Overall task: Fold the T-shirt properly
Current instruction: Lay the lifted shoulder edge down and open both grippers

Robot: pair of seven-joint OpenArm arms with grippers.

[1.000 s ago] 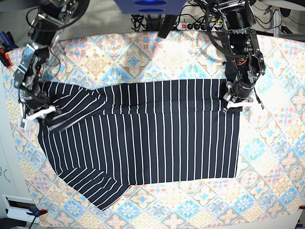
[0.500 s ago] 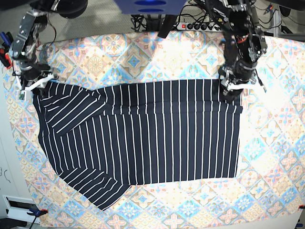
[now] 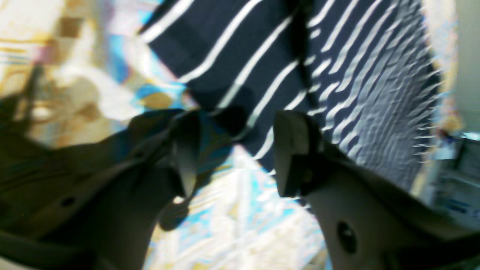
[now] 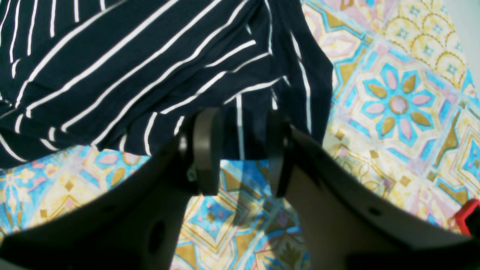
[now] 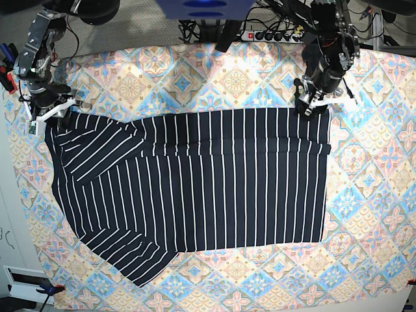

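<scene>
The T-shirt (image 5: 195, 188), dark with thin white stripes, lies spread on the patterned tablecloth (image 5: 364, 195), its far strip folded over toward me. My left gripper (image 5: 316, 104) hovers at the shirt's far right corner. In the blurred left wrist view it (image 3: 240, 150) stands open, with the T-shirt (image 3: 232, 56) corner just beyond the fingertips. My right gripper (image 5: 47, 116) sits at the far left corner by the folded sleeve. In the right wrist view it (image 4: 242, 150) is open over the T-shirt (image 4: 131, 67) edge, gripping nothing.
A power strip (image 5: 273, 34) and cables lie past the table's far edge. A red clamp (image 5: 6, 75) holds the cloth at the left edge, seen also as a red clamp (image 4: 468, 213) in the right wrist view. Another clamp (image 5: 49, 289) sits at the near left corner.
Both grippers have opened, let go of the shirt's folded edge, and drawn back toward the far side. The folded strip and left sleeve now lie flat.
</scene>
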